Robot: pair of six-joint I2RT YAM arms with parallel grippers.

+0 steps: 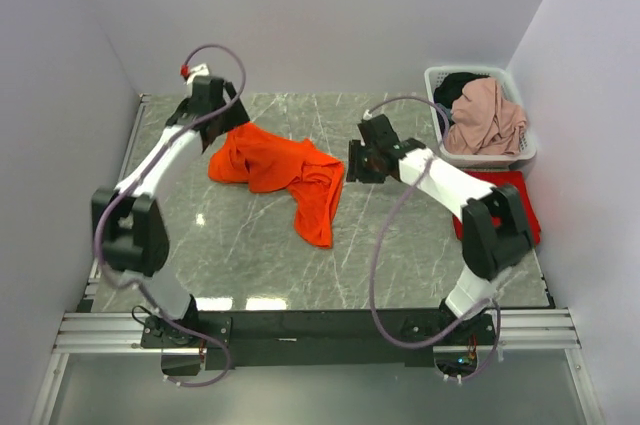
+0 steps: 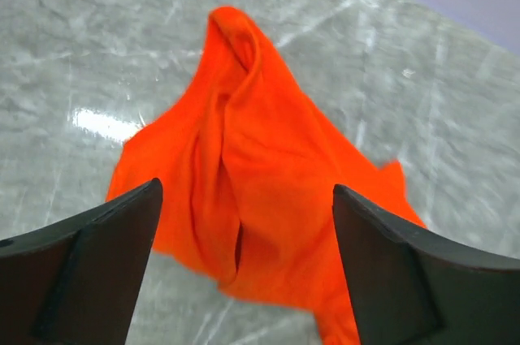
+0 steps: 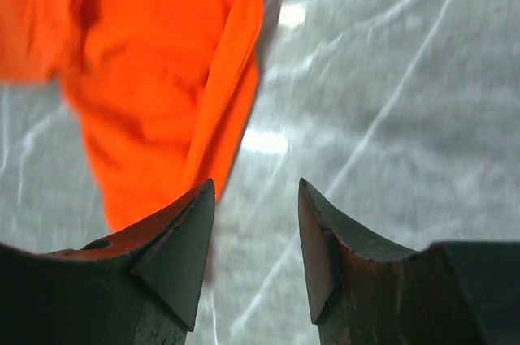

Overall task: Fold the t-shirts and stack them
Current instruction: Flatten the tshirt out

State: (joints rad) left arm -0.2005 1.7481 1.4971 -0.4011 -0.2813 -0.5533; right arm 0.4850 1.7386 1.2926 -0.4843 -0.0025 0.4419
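The bright orange t-shirt (image 1: 285, 173) lies crumpled on the grey marble table, a long fold trailing toward the near side. It also shows in the left wrist view (image 2: 260, 166) and in the right wrist view (image 3: 154, 85). My left gripper (image 1: 222, 117) hovers over the shirt's far left end, open wide and empty (image 2: 244, 223). My right gripper (image 1: 358, 160) is just right of the shirt's right edge, open and empty (image 3: 256, 191), over bare table. The deeper red t-shirt (image 1: 512, 195) lies flat at the right, partly hidden under my right arm.
A white laundry basket (image 1: 436, 75) holding pink and dark clothes stands at the back right corner, just behind the red shirt. Walls close in the table at the back and on both sides.
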